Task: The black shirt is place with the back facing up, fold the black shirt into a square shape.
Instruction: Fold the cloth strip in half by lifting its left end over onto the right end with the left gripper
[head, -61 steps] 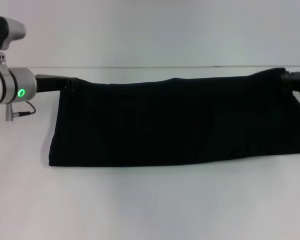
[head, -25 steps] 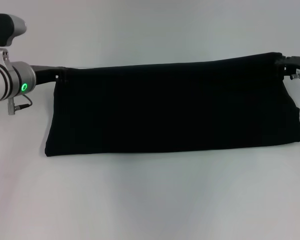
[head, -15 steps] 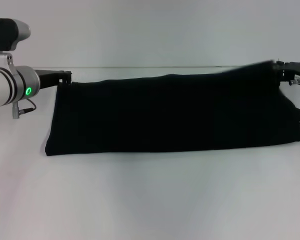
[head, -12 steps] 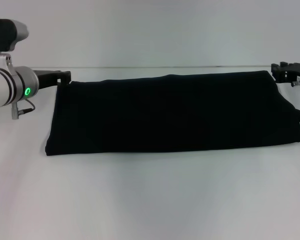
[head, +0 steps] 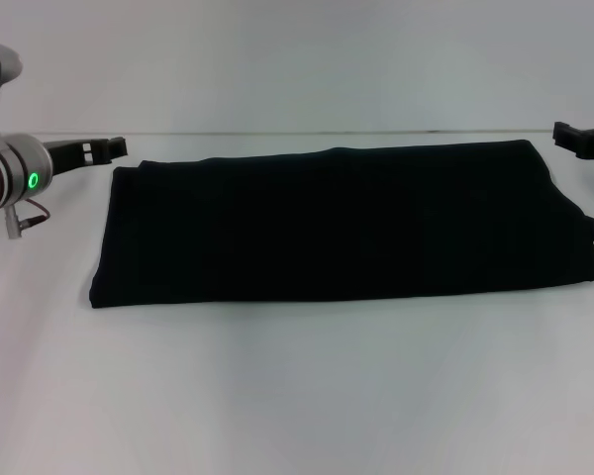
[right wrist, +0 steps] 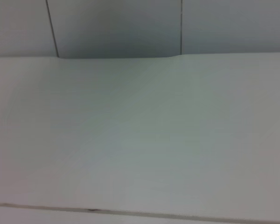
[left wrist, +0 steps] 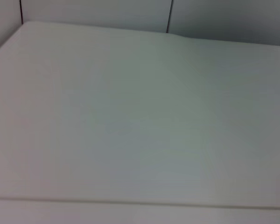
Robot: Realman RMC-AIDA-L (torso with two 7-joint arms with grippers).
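The black shirt (head: 342,223) is soft, matt cloth, lying smooth. The tabletop (head: 297,396) looks white, smooth and matt. The left arm's wrist (head: 5,173) is satin metal.

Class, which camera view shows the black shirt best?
The head view. There the whole shirt lies flat on the table as a wide folded band, with the left gripper and right gripper just off its far corners. Both wrist views show only bare table, no shirt.

L tool (head: 107,148) at far left, R tool (head: 582,139) at far right; both hold nothing.
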